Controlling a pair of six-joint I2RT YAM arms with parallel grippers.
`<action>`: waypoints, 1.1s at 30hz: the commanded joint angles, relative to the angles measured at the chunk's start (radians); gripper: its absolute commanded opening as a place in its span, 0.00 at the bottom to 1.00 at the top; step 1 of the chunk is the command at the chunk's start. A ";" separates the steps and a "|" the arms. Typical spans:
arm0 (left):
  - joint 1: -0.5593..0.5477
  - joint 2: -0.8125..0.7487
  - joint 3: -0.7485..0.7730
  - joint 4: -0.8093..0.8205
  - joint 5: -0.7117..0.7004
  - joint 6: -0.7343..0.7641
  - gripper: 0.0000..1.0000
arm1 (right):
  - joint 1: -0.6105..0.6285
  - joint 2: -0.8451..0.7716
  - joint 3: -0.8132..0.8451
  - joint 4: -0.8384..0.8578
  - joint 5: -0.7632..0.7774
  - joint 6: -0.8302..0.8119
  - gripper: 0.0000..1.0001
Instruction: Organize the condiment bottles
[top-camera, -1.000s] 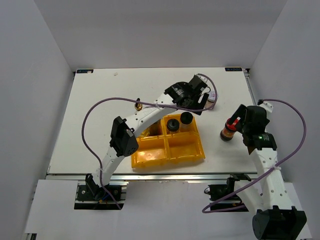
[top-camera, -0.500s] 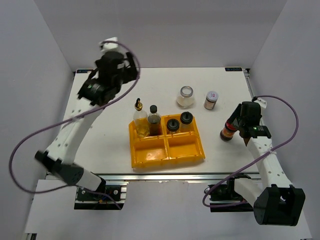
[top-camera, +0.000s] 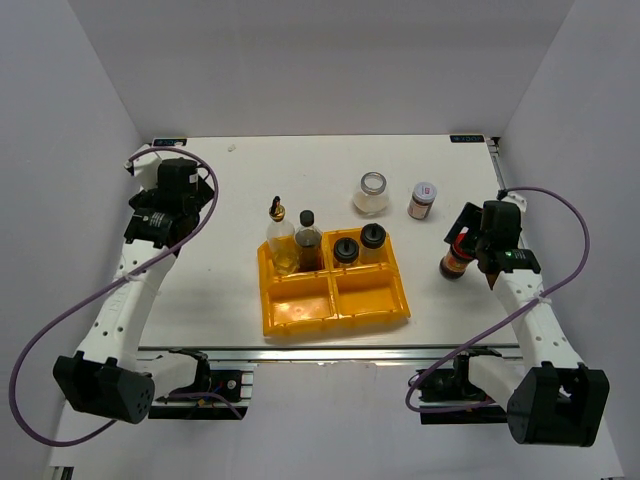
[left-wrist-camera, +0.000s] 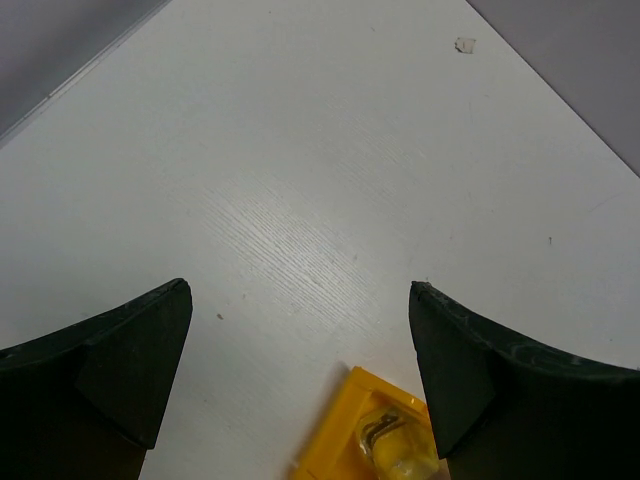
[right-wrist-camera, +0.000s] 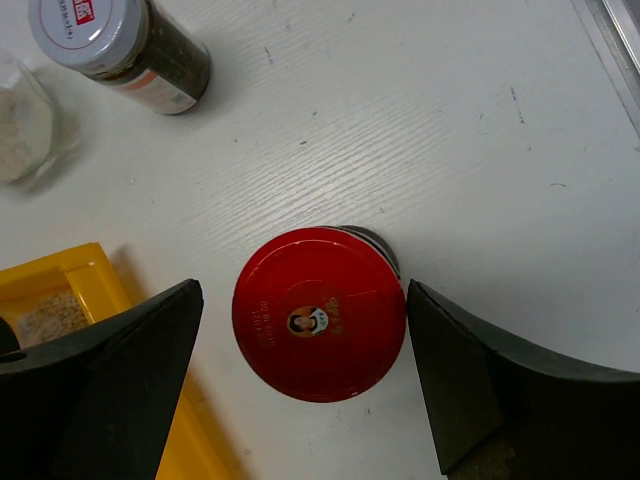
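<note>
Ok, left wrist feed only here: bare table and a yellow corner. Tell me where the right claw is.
Observer: The right claw is open over the red-lidded bottle, a finger on each side of its lid.
Operator: Place that bottle for me.
Observer: It stands on the table, right of the yellow tray, outside it.
Operator: Count what's in the tray.
Observer: Four: the gold-topped bottle and dark bottle far left, two black-lidded shakers far right.

Four bottles (top-camera: 308, 245) in tray (top-camera: 340, 302), likely rear
</note>
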 joint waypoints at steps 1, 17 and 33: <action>0.026 -0.003 -0.008 0.055 0.084 -0.016 0.98 | -0.002 -0.038 -0.005 0.018 -0.037 -0.027 0.88; 0.164 0.056 -0.097 0.128 0.219 -0.017 0.98 | 0.033 0.089 0.045 -0.053 0.046 -0.047 0.89; 0.187 0.041 -0.189 0.185 0.257 -0.019 0.98 | 0.087 0.001 0.119 -0.060 0.025 -0.070 0.04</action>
